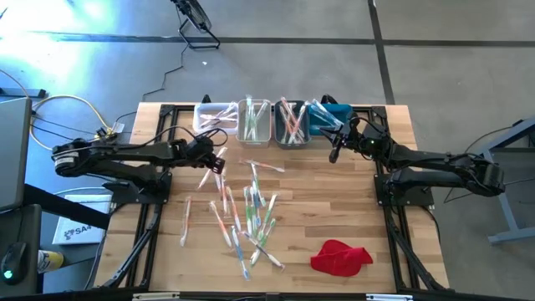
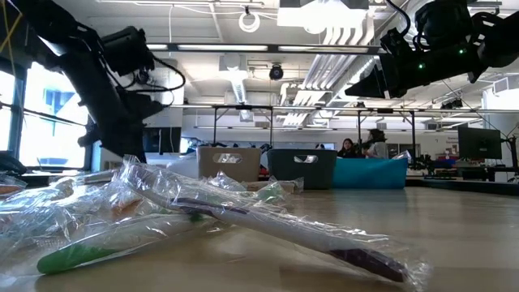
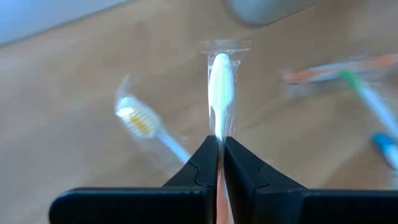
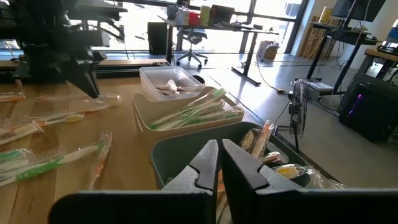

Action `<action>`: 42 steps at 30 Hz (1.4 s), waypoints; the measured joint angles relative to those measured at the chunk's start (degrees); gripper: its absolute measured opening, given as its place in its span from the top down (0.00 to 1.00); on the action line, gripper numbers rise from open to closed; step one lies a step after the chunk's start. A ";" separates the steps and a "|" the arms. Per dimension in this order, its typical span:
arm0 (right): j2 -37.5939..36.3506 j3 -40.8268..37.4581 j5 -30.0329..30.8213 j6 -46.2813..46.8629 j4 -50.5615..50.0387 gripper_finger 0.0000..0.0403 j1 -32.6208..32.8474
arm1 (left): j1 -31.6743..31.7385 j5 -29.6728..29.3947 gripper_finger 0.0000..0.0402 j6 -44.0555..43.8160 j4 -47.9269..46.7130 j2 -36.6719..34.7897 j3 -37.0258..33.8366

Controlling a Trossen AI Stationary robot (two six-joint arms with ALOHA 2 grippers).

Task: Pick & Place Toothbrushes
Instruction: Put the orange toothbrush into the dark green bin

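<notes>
Toothbrush pinched in left jaws; right jaws closed empty above grey bin.

Loose toothbrushes: many thin wrapped sticks scattered flat across the middle of the table, lying at mixed angles, several overlapping; handles green, orange, blue, pink and white
Wrappers: clear, crinkled plastic, one around each brush
Nearest brush: seen from table height, lies slanted across a green-handled one
Held toothbrush: white head in a clear wrapper, pinched between closed dark fingers, lifted off the wood
Sorted toothbrushes: green-handled ones lying lengthwise in a beige bin; orange ones in the grey bin beside it
</notes>
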 joint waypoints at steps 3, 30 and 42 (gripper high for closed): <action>0.00 0.00 0.00 0.00 0.00 0.97 0.00 | 0.00 2.58 0.98 1.85 -0.06 -3.67 -0.01; 0.00 0.00 0.00 0.00 0.02 0.97 0.00 | 0.00 10.22 0.98 20.59 25.55 -15.85 -0.02; 0.00 0.00 0.00 0.00 0.09 0.97 0.00 | 0.00 10.75 0.98 22.45 38.68 -6.15 0.00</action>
